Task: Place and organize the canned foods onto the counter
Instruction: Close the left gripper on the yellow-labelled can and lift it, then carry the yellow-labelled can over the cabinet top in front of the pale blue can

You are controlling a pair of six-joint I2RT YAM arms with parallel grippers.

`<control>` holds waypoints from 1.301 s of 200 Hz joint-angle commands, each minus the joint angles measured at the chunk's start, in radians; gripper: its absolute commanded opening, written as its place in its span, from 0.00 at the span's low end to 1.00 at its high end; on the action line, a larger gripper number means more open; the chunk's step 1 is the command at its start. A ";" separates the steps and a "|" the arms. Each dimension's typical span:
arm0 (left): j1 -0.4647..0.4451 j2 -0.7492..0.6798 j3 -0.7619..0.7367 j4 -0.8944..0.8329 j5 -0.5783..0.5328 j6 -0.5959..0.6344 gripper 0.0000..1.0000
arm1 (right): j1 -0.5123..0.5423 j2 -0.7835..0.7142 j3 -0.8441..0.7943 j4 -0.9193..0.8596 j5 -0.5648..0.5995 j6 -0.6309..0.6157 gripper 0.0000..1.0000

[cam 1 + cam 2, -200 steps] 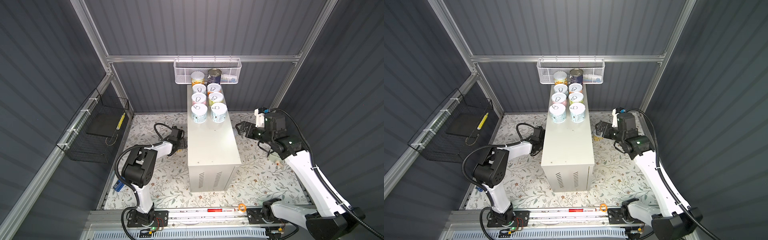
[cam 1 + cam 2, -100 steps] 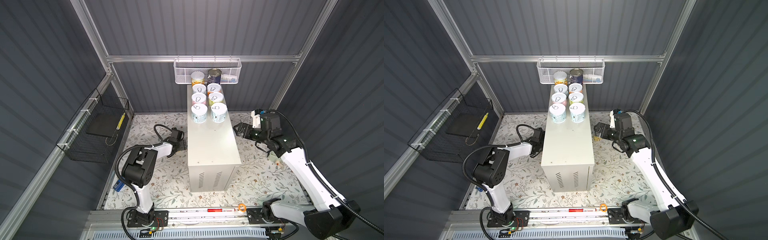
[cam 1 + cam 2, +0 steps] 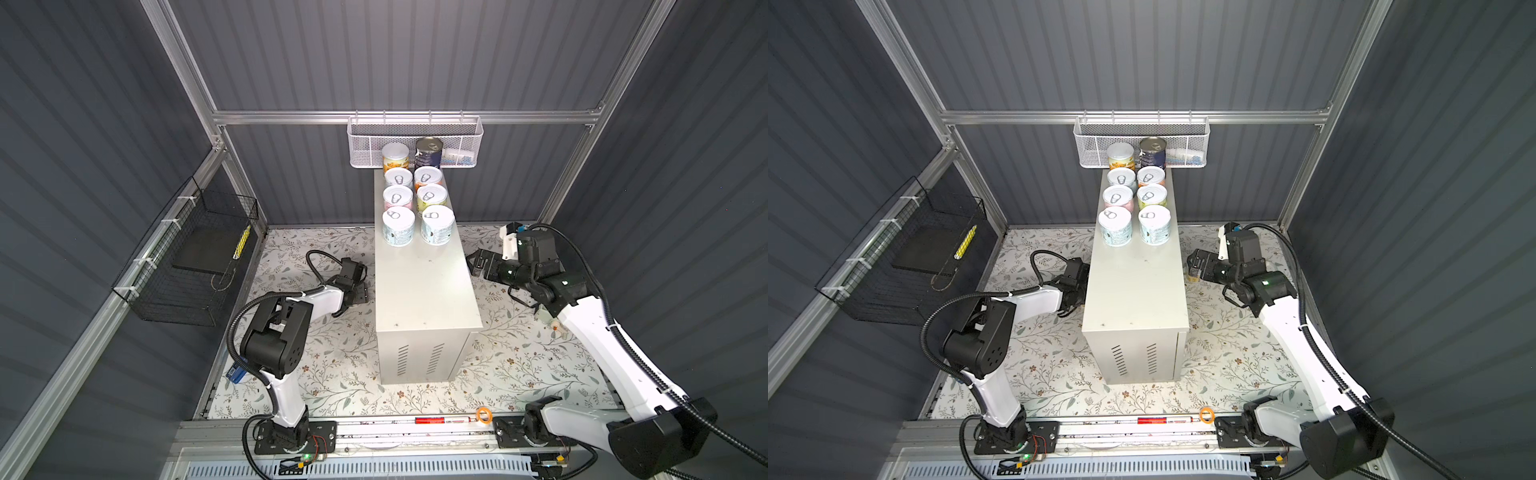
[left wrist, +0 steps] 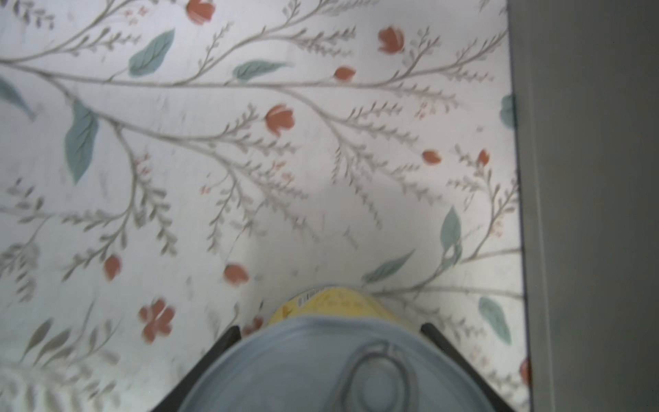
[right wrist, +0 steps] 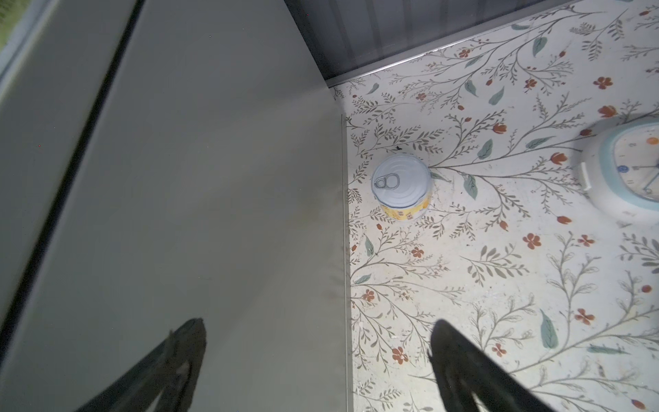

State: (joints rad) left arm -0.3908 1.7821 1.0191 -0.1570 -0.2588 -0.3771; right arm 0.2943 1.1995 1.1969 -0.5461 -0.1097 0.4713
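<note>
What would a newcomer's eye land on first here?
Probably the double row of pull-tab cans crowded on the far end of the tall white metal box, by the white mesh basket. Next, the left hand low beside the box with a yellow-labelled can between its fingers, and the open right hand near a second yellow-labelled can standing on the floral floor.

Cans (image 3: 398,226) paired on counter (image 3: 424,291), far end; another can (image 5: 401,185) on floor (image 5: 499,257), right side

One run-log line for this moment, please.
counter: eight cans in two lines | left gripper: around yellow can, grip unclear | right gripper: open, near second yellow can
</note>
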 commanded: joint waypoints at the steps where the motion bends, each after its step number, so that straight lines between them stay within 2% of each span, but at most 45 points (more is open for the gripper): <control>1: 0.003 -0.168 0.000 -0.128 -0.015 0.008 0.00 | -0.003 -0.019 -0.028 0.008 0.001 -0.003 0.99; 39: 0.003 -0.421 0.064 -0.377 -0.006 0.023 0.00 | -0.011 -0.051 -0.076 0.009 0.023 -0.002 0.99; 72: 0.003 -0.543 0.258 -0.600 -0.006 0.087 0.00 | -0.034 -0.074 -0.116 0.024 0.036 -0.003 0.99; 121: 0.003 -0.490 0.738 -0.957 0.052 0.191 0.00 | -0.047 -0.100 -0.117 0.021 0.021 -0.003 0.99; 145: 0.003 -0.446 0.923 -1.068 0.149 0.225 0.00 | -0.048 -0.115 -0.111 0.011 0.022 -0.007 0.99; 176: 0.000 -0.390 1.087 -1.157 0.284 0.235 0.00 | -0.049 -0.129 -0.112 0.012 0.029 -0.007 0.99; 193: -0.037 -0.373 1.123 -1.167 0.314 0.217 0.00 | -0.049 -0.130 -0.117 0.017 0.026 -0.002 0.99; 219: -0.198 -0.355 1.155 -1.176 0.187 0.185 0.00 | -0.049 -0.131 -0.122 0.025 0.019 0.007 0.99; 260: -0.260 -0.372 1.122 -1.139 0.157 0.154 0.00 | -0.049 -0.137 -0.117 0.022 0.018 0.002 0.99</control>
State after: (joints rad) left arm -0.6357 1.4429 2.1258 -1.3273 -0.0608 -0.1944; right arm 0.2493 1.0786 1.0836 -0.5304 -0.0902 0.4713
